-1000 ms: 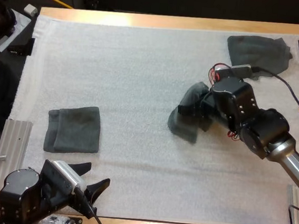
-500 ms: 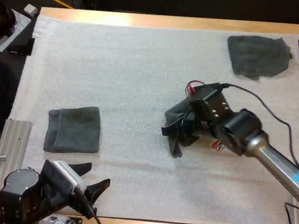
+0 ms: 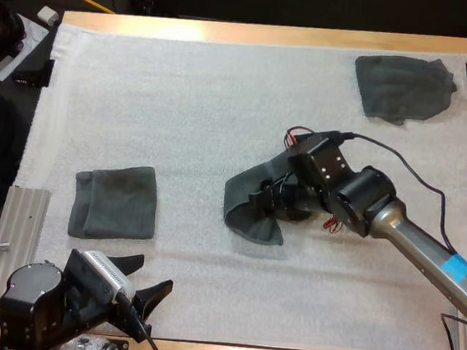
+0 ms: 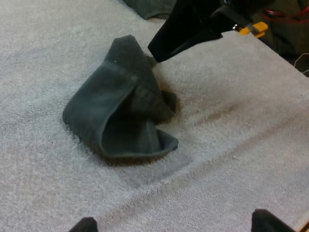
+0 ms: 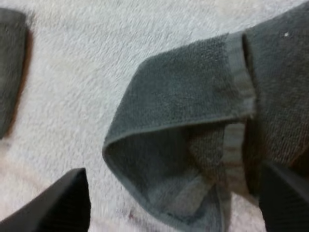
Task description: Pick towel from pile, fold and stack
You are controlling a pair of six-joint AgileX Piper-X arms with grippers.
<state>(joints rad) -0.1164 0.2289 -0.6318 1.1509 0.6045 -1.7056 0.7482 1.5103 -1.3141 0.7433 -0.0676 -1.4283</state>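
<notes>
A crumpled dark grey-green towel (image 3: 247,208) lies on the white mat (image 3: 199,97) right of centre, its edges curled up into a loose loop (image 4: 120,116). My right gripper (image 3: 274,202) is low at the towel's right side. Its fingers (image 5: 63,203) stand wide apart, open, with the towel (image 5: 183,121) lying loose between them. A folded towel (image 3: 115,202) rests flat at the mat's left. My left gripper (image 3: 151,271) waits at the near edge, open, fingertips (image 4: 84,224) apart and clear of any thing.
Another dark towel (image 3: 403,88) lies rumpled at the mat's far right corner. The folded towel's edge (image 5: 9,63) lies off to the left of the crumpled one. A metal rail (image 3: 8,236) runs along the near left side of the table.
My right gripper carried the towel left and down to the mat, then opened. The towel has dropped from its fingers and spread on the mat. The left arm has not moved.
</notes>
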